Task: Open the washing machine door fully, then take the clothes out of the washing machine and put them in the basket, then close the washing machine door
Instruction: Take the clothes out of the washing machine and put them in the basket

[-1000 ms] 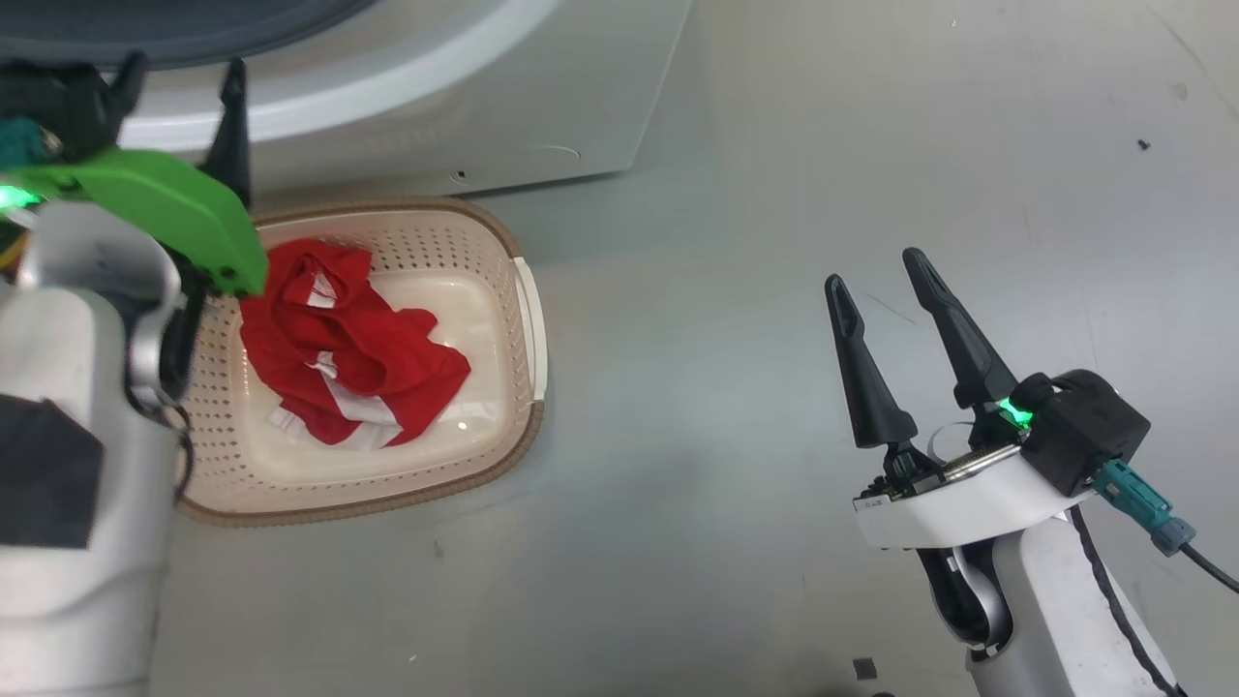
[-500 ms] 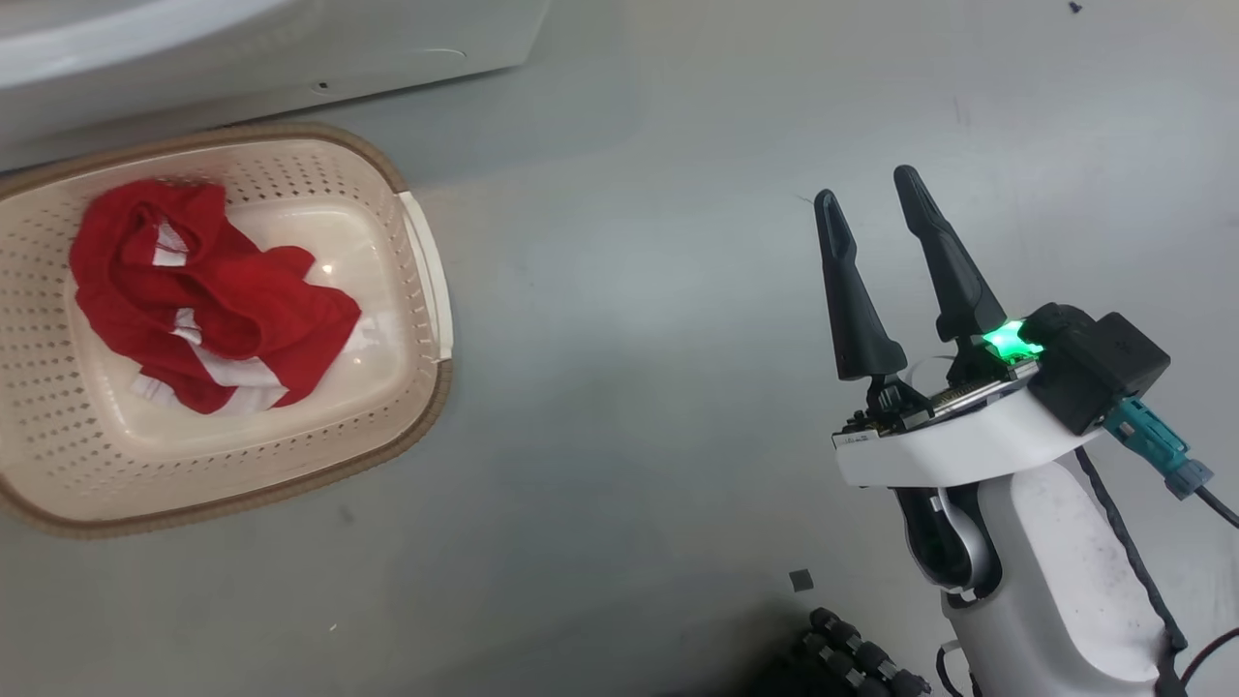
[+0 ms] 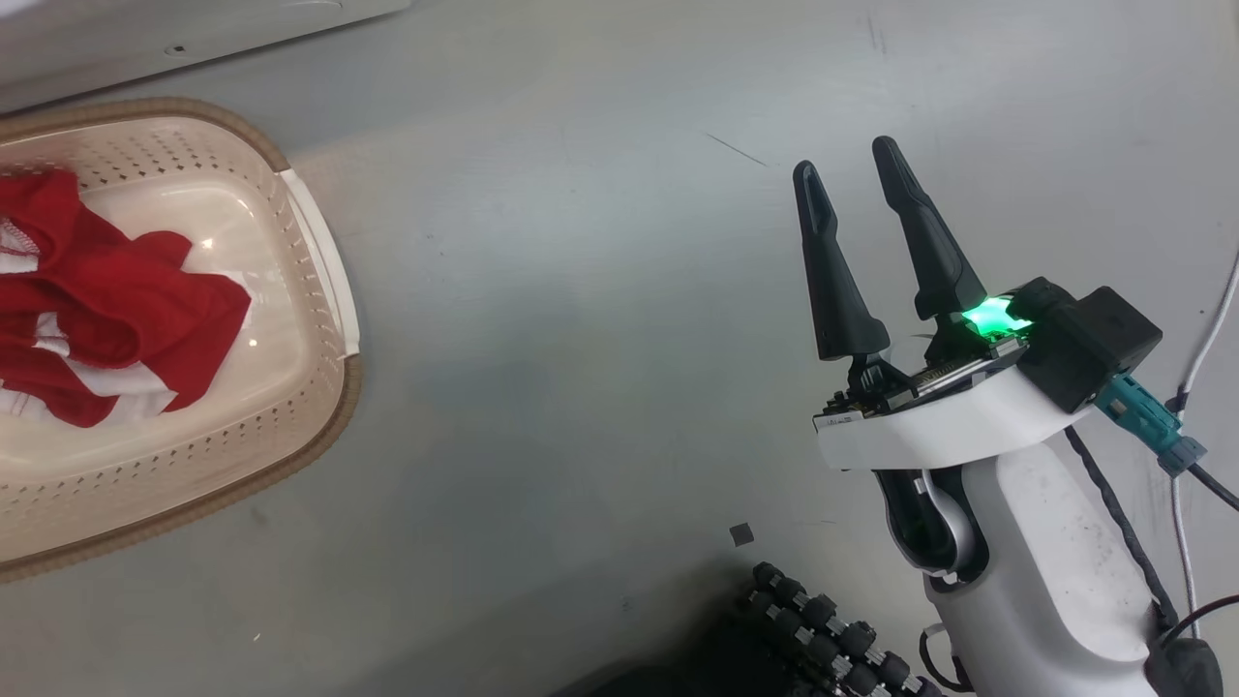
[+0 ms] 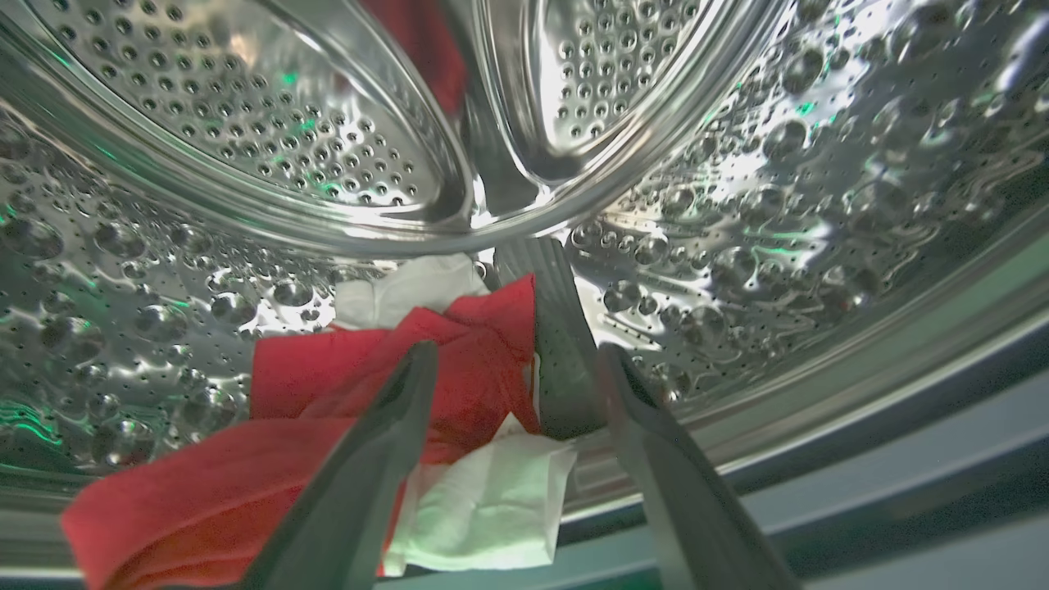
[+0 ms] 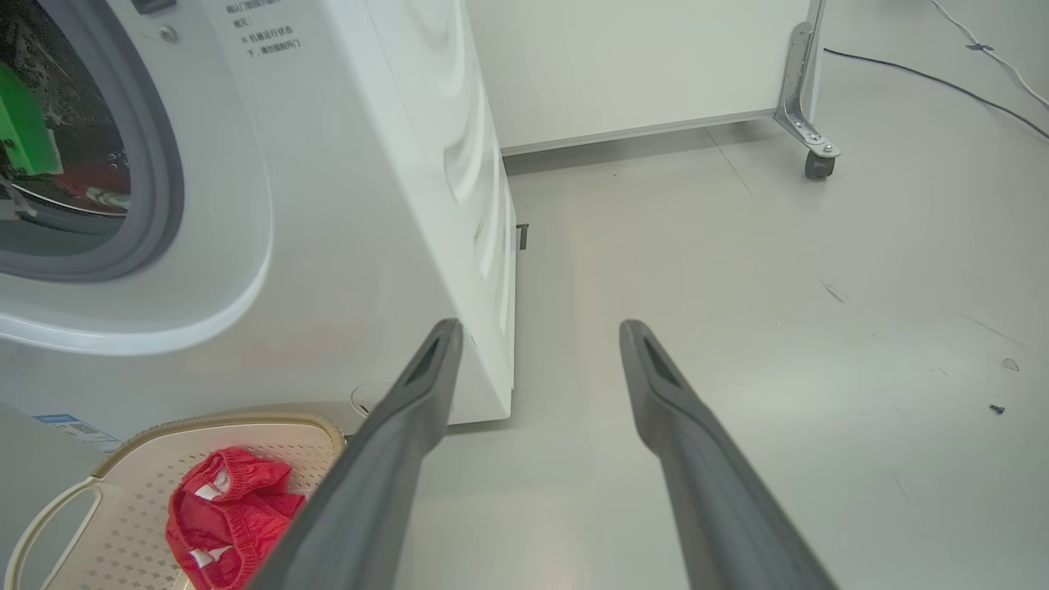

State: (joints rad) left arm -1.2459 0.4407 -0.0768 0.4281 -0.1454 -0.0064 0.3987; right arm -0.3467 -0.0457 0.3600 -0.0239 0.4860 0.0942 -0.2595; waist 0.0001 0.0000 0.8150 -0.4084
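The left gripper [image 4: 518,351] sits inside the drum [image 4: 737,164], its 2 fingers spread wide and aimed at a red cloth [image 4: 328,385] crumpled on the drum's low wall. In the left wrist view the finger on that view's left overlaps the cloth's middle, but I cannot tell whether it touches. Nothing lies between the jaws, so the wide spread reads as readiness to straddle a fold before pinching. A white piece [image 4: 492,508] lies at the cloth's near edge, by the drum's lip; whether it is trim or a separate item is unclear. In the right wrist view the washing machine [image 5: 352,164] shows its grey ring [image 5: 168,164] uncovered, with a green part [image 5: 20,123] of the left arm inside the opening, so I judge the door open far enough for the reach. The basket [image 3: 341,411] stands on the floor [image 3: 581,339] just in front of the machine, likely so that each piece needs only a short carry from the opening. 1 red garment [image 3: 106,319] with white stripes lies bunched inside it. The right gripper [image 3: 843,155] hovers over bare floor, well apart from the basket, jaws apart and holding nothing, probably parked there to stay clear of the left arm's path. By my reading the emptying is partway done: 1 piece is in the basket, at least 1 is in the drum, and closing the door is not yet due.
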